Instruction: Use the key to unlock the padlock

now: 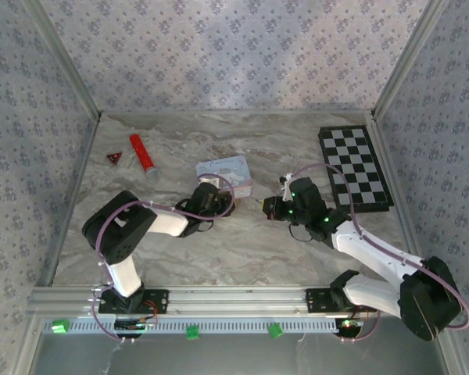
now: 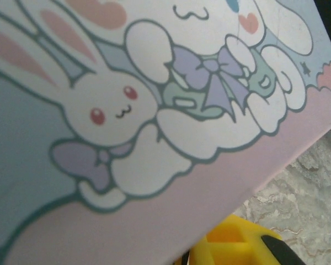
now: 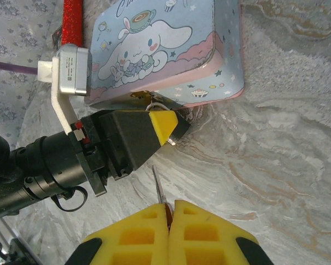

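the tin (image 3: 171,49) lies lid shut (contents unseen). the padlock (image 3: 153,102) peeks out at its near edge, behind the left gripper (image 3: 164,124), whose grip i can't make out. the right gripper (image 3: 168,218), pressed together, pinches the key (image 3: 158,185); bare table (image 3: 287,138) lies rightward.

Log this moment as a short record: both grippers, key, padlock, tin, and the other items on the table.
left gripper: tip at the tin's near edge; open or shut unclear
right gripper: shut on the key
key: thin blade sticking out of the fingers toward the left gripper, not touching it
padlock: barely visible; probably the small metal glint at the left gripper's tip
tin: pastel cartoon print, lying flat
others: red cylinder, red triangle, chessboard
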### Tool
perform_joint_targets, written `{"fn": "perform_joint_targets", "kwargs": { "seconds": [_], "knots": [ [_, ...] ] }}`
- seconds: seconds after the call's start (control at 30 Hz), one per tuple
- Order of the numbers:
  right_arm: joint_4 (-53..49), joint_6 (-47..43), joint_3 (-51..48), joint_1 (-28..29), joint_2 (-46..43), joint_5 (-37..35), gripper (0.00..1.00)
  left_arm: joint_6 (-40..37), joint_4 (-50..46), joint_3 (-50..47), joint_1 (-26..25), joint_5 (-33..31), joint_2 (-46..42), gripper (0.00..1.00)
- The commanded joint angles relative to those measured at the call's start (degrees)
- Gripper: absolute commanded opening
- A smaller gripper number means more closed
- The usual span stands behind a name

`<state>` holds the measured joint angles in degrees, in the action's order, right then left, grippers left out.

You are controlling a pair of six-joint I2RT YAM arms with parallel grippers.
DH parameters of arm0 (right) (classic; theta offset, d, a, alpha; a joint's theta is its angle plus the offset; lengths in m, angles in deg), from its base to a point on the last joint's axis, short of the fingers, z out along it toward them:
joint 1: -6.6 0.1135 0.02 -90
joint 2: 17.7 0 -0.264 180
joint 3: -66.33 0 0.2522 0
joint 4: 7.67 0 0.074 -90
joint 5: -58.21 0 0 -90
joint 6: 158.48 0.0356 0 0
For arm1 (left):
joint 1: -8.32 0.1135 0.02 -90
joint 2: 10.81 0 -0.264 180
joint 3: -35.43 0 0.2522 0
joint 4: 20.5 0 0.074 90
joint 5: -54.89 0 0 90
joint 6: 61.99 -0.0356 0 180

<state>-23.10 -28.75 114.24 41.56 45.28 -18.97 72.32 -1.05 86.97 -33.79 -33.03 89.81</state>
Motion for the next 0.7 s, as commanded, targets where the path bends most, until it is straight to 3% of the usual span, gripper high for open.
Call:
{"fn": "perform_joint_targets", "kwargs": {
  "seconds": [0.0,0.67],
  "knots": [
    [2.44,3.05,-1.16,0.37,1.5,1.54,0.0,1.51,2.01,-0.05,0.56,1.58,-2.44,0.16],
    [26.83,22.44,-8.48,0.11,16.93,10.01,0.0,14.89,8.3,-1.22,4.22,13.43,-2.47,0.14]
  ]
}}
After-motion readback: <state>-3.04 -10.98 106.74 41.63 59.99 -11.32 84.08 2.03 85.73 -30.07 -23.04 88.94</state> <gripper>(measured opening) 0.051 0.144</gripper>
